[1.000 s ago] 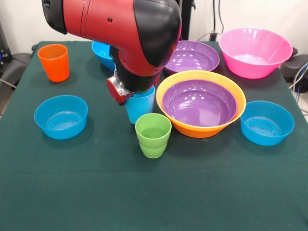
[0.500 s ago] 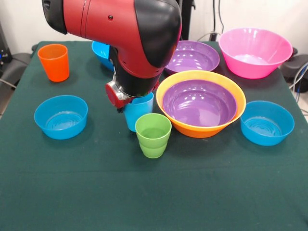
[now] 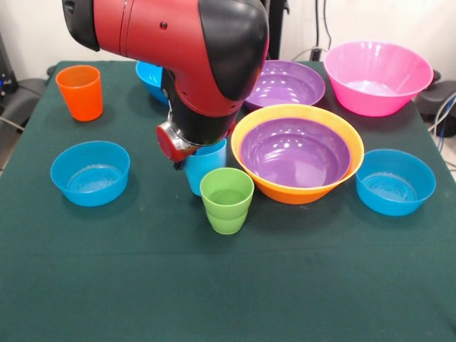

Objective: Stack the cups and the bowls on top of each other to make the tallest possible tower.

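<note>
My red and black arm (image 3: 192,64) comes down over the light blue cup (image 3: 203,167), which stands upright just behind the green ridged cup (image 3: 226,199). The gripper is hidden behind the arm's wrist (image 3: 173,140), right at the blue cup's rim. The orange cup (image 3: 80,92) stands at the far left. A purple bowl (image 3: 296,153) sits nested in the large orange-yellow bowl (image 3: 299,191), right of the cups. A second purple bowl (image 3: 285,84) and the pink bowl (image 3: 377,77) stand behind it.
Three small blue bowls stand apart on the dark green cloth: one at the left (image 3: 90,172), one at the right (image 3: 395,182), and one partly hidden behind the arm (image 3: 149,77). Cables and dark gear lie past the table's right edge (image 3: 442,107).
The arm's wrist and the light blue cup have shifted slightly down over the last second. Nothing else has moved.
</note>
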